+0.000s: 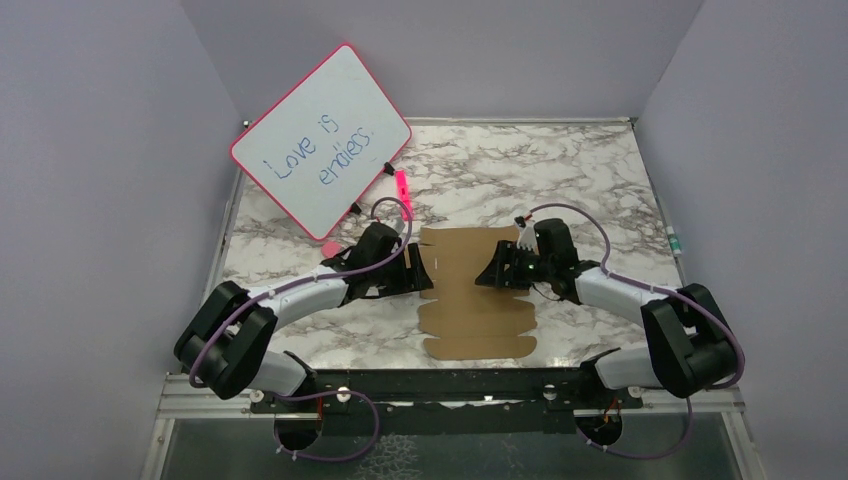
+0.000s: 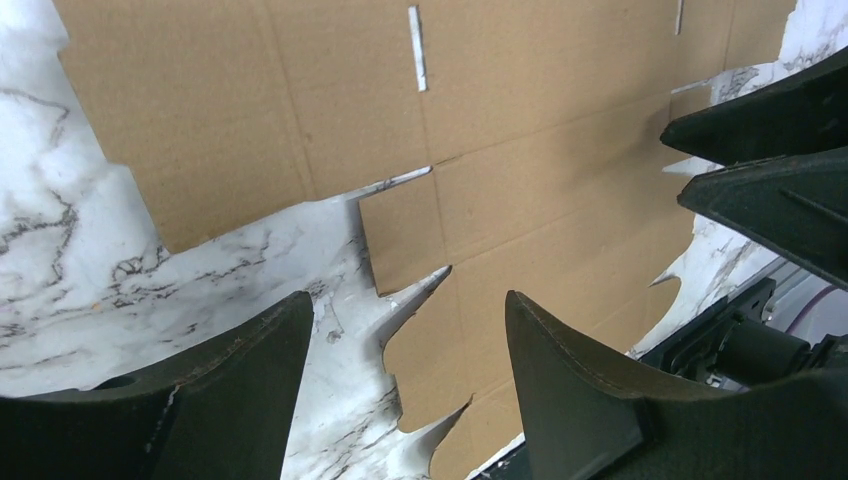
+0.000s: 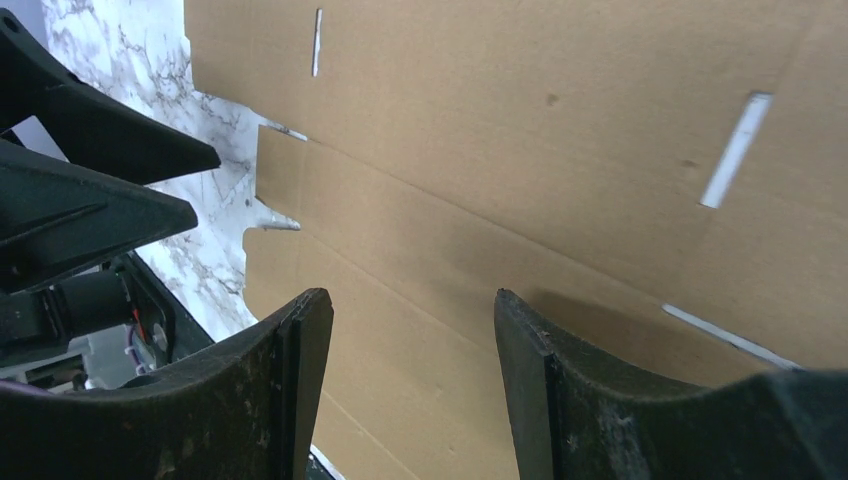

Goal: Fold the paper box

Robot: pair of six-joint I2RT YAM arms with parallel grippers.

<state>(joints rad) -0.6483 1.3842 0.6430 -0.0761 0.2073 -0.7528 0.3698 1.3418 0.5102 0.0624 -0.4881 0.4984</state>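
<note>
well, the paper box point(image 1: 475, 295) lies flat and unfolded on the marble table point(image 1: 580, 170), in the middle and close to my bases, with its long side running away from me. my left gripper point(image 1: 418, 272) sits low at the sheet's left edge, and my right gripper point(image 1: 488, 274) is over its right half. the two face each other across the cardboard.

in my left wrist view, the left gripper point(image 2: 408, 300) has its jaws wide apart with nothing between them. one finger is over bare marble and the other over the paper box point(image 2: 520, 150), so the notched, tabbed edge of the sheet passes through the gap. the dark tips at the far right are my right gripper point(image 2: 760, 150).

in my right wrist view, the right gripper point(image 3: 412, 295) is also spread wide and holds nothing. both fingers are over the paper box point(image 3: 520, 120), and its creases and narrow slits lie in front of them. i cannot tell whether either set of tips touches the cardboard.

behind the left arm a whiteboard point(image 1: 322, 140) leans tilted, with a pink marker point(image 1: 402, 192) just beside it.
</note>
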